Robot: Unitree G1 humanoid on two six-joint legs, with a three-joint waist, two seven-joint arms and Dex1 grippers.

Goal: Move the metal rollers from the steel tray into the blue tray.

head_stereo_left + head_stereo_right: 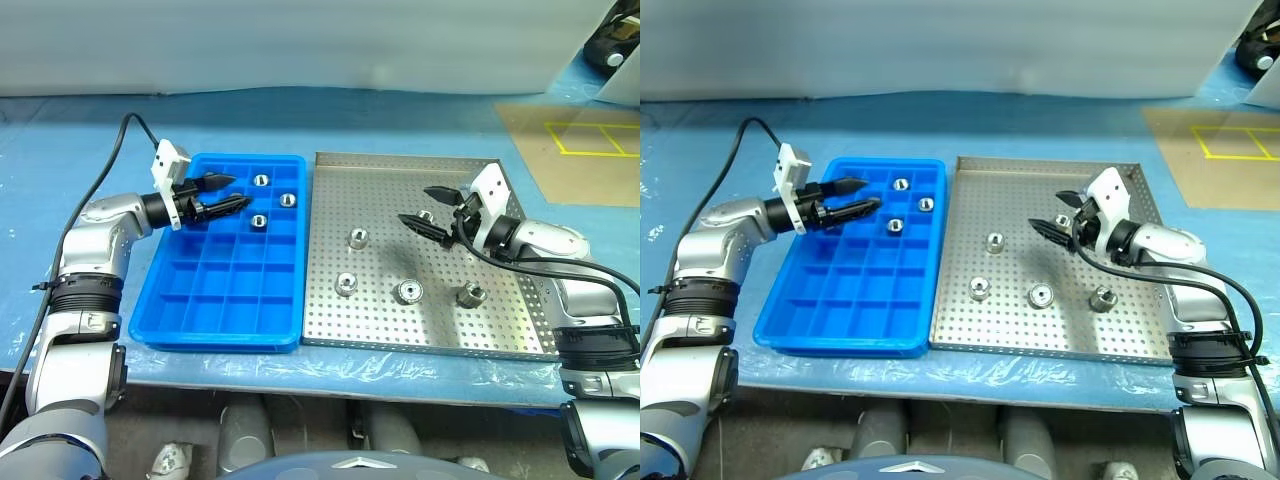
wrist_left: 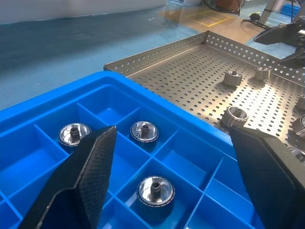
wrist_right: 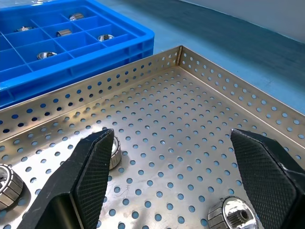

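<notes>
Five shiny metal rollers [image 1: 260, 181] are sitting in separate far compartments of the blue tray [image 1: 215, 330]. Five more are lying scattered on the perforated floor of the steel tray [image 1: 400, 165], just beside it.

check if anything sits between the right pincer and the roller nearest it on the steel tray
Nothing visible does. The right pincer hangs open over the steel tray, with the nearest roller just under its fingers and only bare perforated floor around it. The other rollers on that tray lie nearer the robot, out of the path.
</notes>
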